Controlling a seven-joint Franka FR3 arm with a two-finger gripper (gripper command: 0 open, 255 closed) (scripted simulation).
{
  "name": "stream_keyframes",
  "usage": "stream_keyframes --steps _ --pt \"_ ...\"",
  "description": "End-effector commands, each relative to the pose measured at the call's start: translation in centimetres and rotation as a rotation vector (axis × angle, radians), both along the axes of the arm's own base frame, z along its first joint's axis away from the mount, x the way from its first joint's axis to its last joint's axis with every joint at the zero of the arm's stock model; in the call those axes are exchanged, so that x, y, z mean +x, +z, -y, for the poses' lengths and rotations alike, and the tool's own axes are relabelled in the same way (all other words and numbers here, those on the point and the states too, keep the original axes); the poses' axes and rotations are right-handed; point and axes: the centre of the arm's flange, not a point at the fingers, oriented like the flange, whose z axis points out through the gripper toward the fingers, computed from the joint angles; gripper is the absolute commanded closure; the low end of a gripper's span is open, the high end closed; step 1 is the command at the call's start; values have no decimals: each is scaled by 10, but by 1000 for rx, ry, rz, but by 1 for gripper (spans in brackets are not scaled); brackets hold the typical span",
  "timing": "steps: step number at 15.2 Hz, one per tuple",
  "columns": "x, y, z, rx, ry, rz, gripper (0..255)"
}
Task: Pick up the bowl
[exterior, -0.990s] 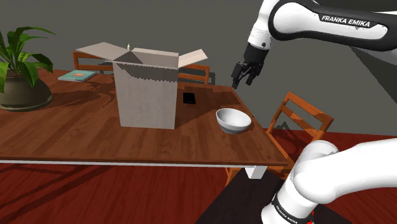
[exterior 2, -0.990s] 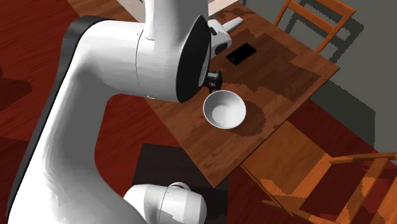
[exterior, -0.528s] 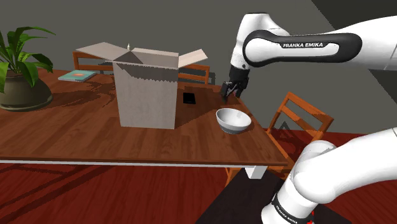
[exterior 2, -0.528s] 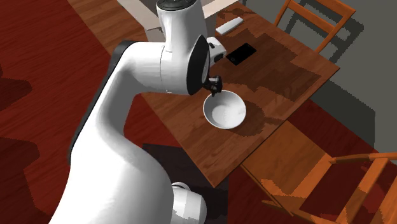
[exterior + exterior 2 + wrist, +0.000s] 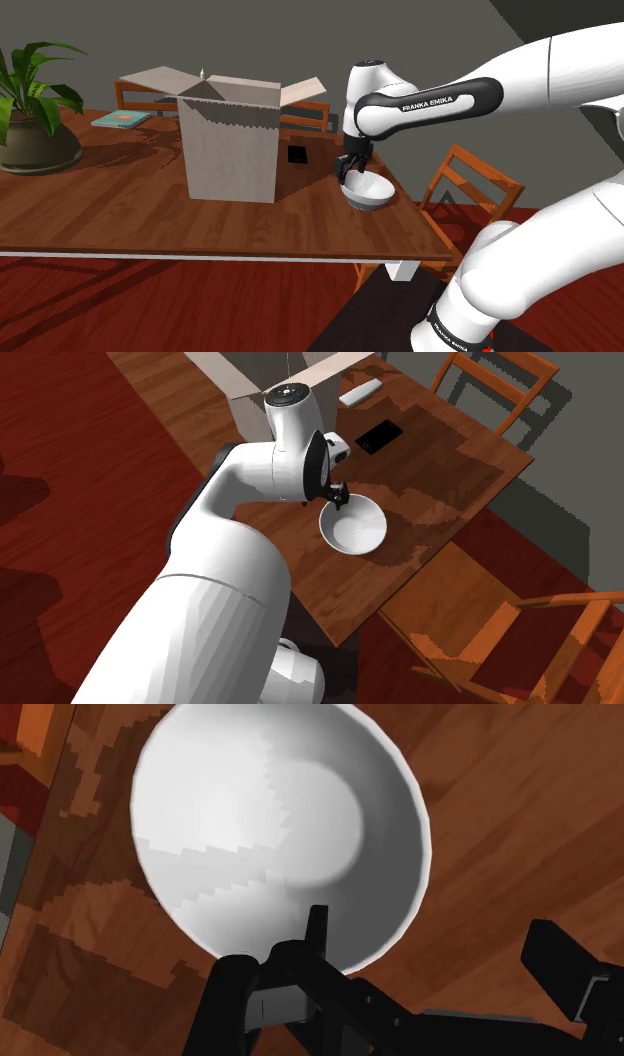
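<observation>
**Two fingers point(image 5: 312, 949) apart at the bowl point(image 5: 270, 824) rim**

My gripper point(image 5: 350, 171) hangs low at the white bowl's edge. One finger is above its inside, the other outside over the wooden table point(image 5: 120, 215). Nothing is clasped. The bowl sits upright near the table's corner, with a cardboard box point(image 5: 230, 150) nearby.

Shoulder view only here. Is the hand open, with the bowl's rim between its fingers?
Observer: Yes. The wrist view shows the hand open, one finger over the inside of the bowl, the other outside it over the table.
Operator: Anything in the bowl?
Observer: No, its inside is bare white.
Operator: Anything hidden behind the box?
Observer: A light remote-like bar lies on the table beyond the box.
</observation>
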Motion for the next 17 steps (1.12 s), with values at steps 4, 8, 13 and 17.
stream_keyframes --steps 4,8,13,17 --pt "1 -28 0 -2 1 -2 0" --pt "1 -36 1 -2 1 -2 255" --pt "1 -36 1 -2 1 -2 255" --pt "1 -36 0 -2 1 -2 255"
